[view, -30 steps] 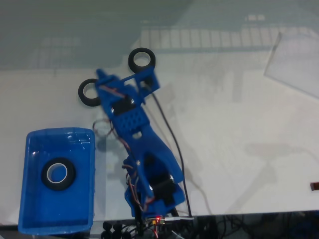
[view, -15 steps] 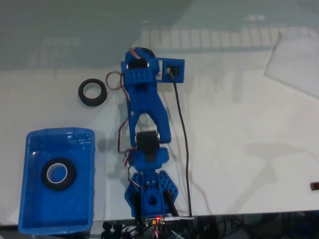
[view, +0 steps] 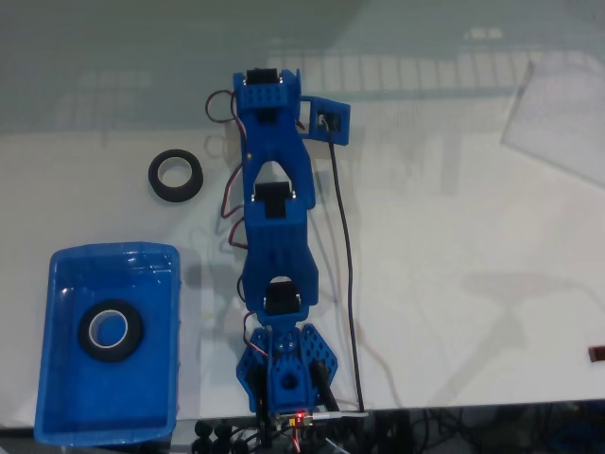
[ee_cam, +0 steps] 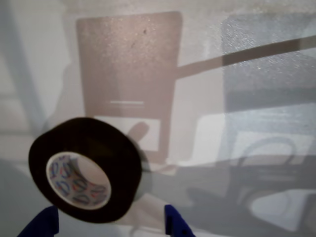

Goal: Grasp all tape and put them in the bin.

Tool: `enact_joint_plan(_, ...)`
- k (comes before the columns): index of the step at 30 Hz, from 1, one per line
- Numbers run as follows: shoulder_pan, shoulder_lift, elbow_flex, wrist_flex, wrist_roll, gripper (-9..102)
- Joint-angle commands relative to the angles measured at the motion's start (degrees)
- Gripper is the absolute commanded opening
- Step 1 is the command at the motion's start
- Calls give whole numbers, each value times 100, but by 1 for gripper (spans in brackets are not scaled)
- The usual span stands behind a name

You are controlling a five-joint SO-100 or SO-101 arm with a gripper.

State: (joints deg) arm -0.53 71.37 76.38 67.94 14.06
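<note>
Wrist view first: I see the two blue fingertips of my gripper (ee_cam: 111,222) at the bottom edge, standing apart with nothing between them. Just above them, at lower left of the frame, lies a black tape roll (ee_cam: 86,168) flat on the white table (ee_cam: 207,123), its pale core printed with small coloured marks. I cannot tell whether the left fingertip touches the roll.

Fixed view, lower left: I find the bright blue bin (view: 57,397) with one black tape roll (view: 111,331) lying flat inside it, near the middle of its floor. At bottom centre sits the arm's base (view: 284,374), and the blue arm (view: 274,218) stretches straight up the frame from it. Left of the arm, at upper left of the frame, a second loose roll (view: 176,177) lies flat on the table, well apart from the bin.
</note>
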Motion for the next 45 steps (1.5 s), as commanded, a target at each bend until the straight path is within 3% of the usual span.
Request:
enact_joint_plan(1,26,-237,-791,246,-62,28)
enact_joint_plan(23,-35,-1907,-2329,826,-220,18)
enact_joint_plan(28,-53,-2030,-2408,782,-325,0)
enact_joint_plan(30,-53,-2030,-2408,782,-272,0)
enact_joint_plan(38,88,-1503,-2320,765,-158,0)
enact_joint_plan(45,-35,97,-1617,844,-281,0)
